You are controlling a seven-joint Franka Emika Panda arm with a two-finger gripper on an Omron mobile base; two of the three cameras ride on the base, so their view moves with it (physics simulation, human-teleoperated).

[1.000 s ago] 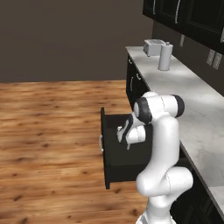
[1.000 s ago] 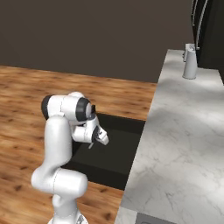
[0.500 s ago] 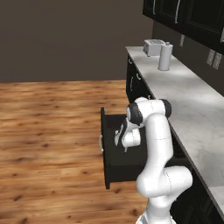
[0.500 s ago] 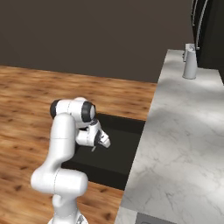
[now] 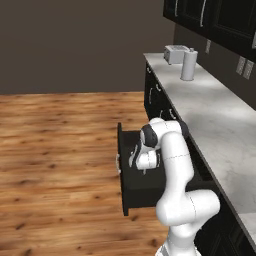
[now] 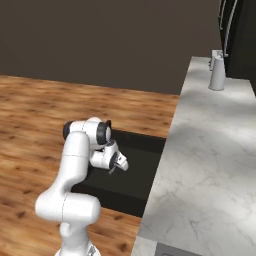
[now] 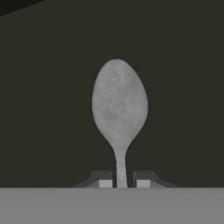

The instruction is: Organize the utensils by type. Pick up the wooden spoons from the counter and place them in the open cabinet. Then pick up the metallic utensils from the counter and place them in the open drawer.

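In the hand view a small all-silver spoon (image 7: 119,105), one of the metallic utensils, lies against the dark floor of the open drawer (image 5: 136,196). Its thin handle runs down between my fingertips (image 7: 105,183). The jaws stand slightly apart, with a narrow gap on each side of the handle. My gripper (image 5: 142,171) points down inside the drawer (image 6: 142,165), low over its floor, and shows from the other side too, gripper (image 6: 114,170). The drawer is pulled out from the black fronts under the white marble counter (image 5: 215,115). The wooden spoons are out of view.
A toaster (image 5: 173,53) and a grey cylinder (image 5: 188,65) stand at the counter's far end; the cylinder (image 6: 216,77) shows in the right base view too. Black upper cabinets (image 5: 220,20) hang above. Wooden floor (image 5: 55,150) lies left of the drawer.
The arm has folded lower and brought the hand down into the drawer. The jaws, higher above the spoon's handle before, now stand slightly apart around it.
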